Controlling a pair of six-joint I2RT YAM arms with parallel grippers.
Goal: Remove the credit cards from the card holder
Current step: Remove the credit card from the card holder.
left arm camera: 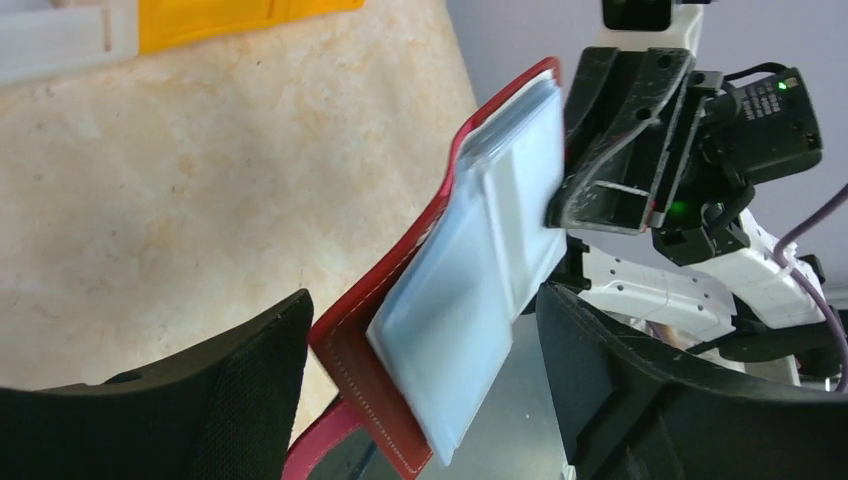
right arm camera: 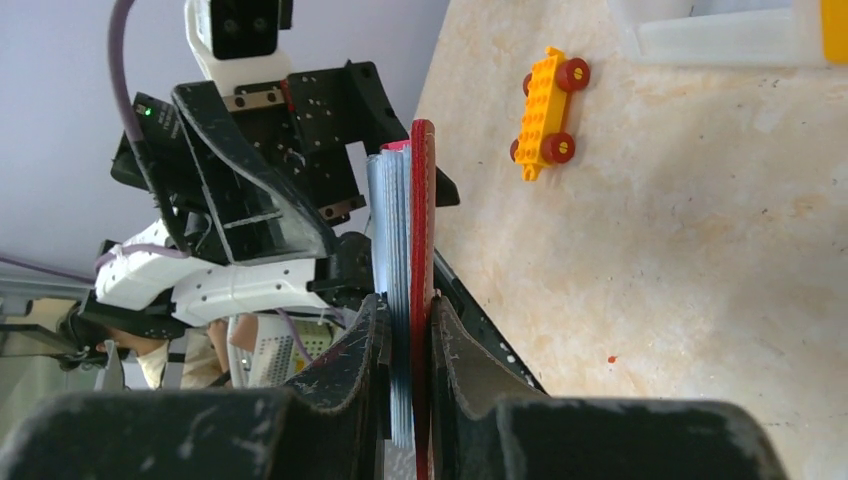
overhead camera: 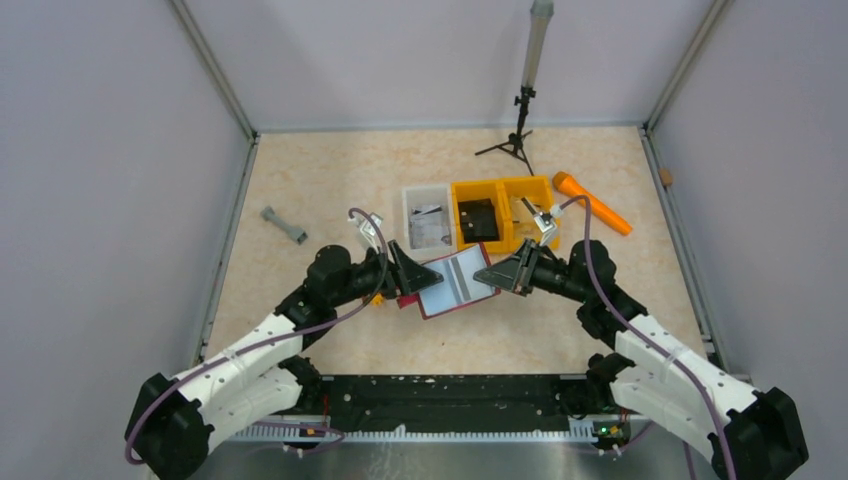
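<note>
The dark red card holder [overhead camera: 457, 284] is open and held up off the table between my two grippers. Pale grey credit cards [left arm camera: 478, 285] lie stacked against its inner side, one with a dark stripe [overhead camera: 465, 272]. My right gripper [right arm camera: 410, 340] is shut on the holder's right edge, pinching both the red cover [right arm camera: 422, 230] and the card stack [right arm camera: 392, 240]; it also shows in the top view [overhead camera: 492, 275]. My left gripper [left arm camera: 425, 400] is open, its fingers wide on either side of the holder's left end, not pressing it; it also shows in the top view [overhead camera: 414, 268].
Behind the holder stand a clear bin [overhead camera: 428, 215] and a yellow two-part bin [overhead camera: 500, 212] with a black square inside. An orange tool [overhead camera: 592, 203] lies at the back right, a grey part [overhead camera: 284, 225] at the left, and a small tripod [overhead camera: 517, 130] at the back. A yellow toy chassis [right arm camera: 545, 110] lies on the table.
</note>
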